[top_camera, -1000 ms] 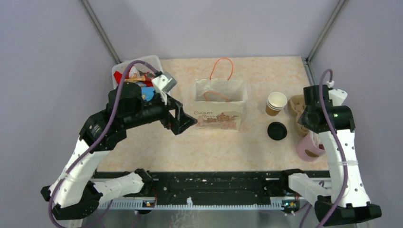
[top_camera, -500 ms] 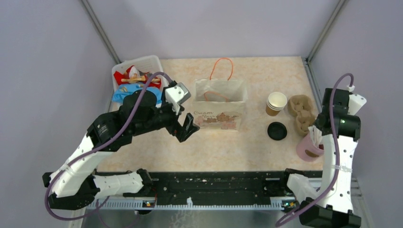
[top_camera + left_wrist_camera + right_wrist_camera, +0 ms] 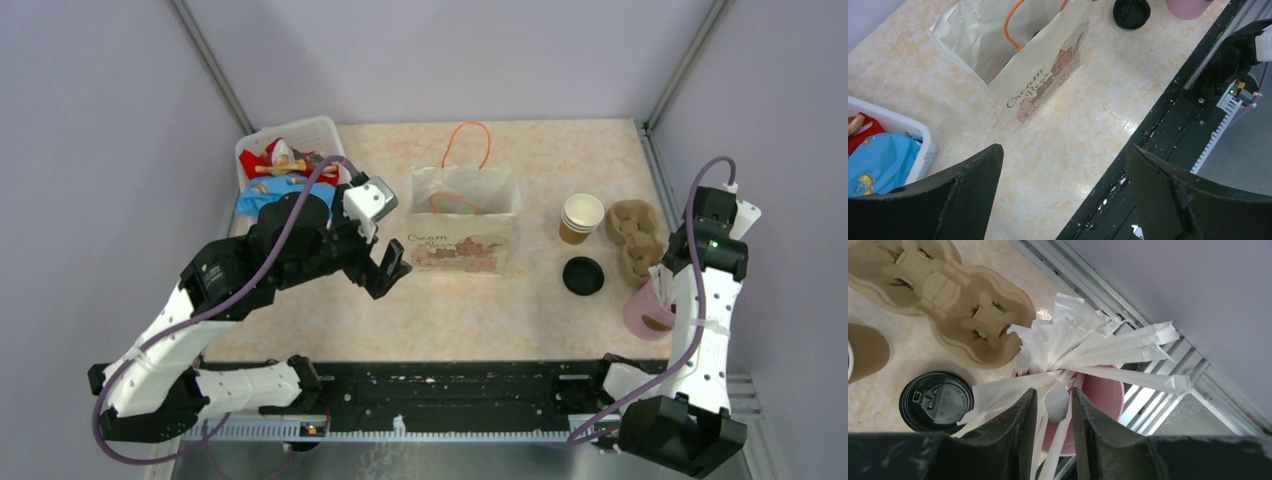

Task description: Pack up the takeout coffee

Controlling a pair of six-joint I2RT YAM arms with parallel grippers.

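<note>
White paper stick (image 3: pixel 1058 405) sits between jaws of right hand (image 3: pixel 1054 396).

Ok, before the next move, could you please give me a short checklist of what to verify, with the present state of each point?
1. Paper bag upright, mouth open: ok.
2. Left tool open and empty: ok.
3. Right tool placed over the white sticks in the pink cup: ok.
4. Firm grip on a stick: cannot tell.
5. Paper cups upright beside the pulp tray: ok.
6. Lid fitted on a cup: not ok; the black lid lies on the table.
</note>
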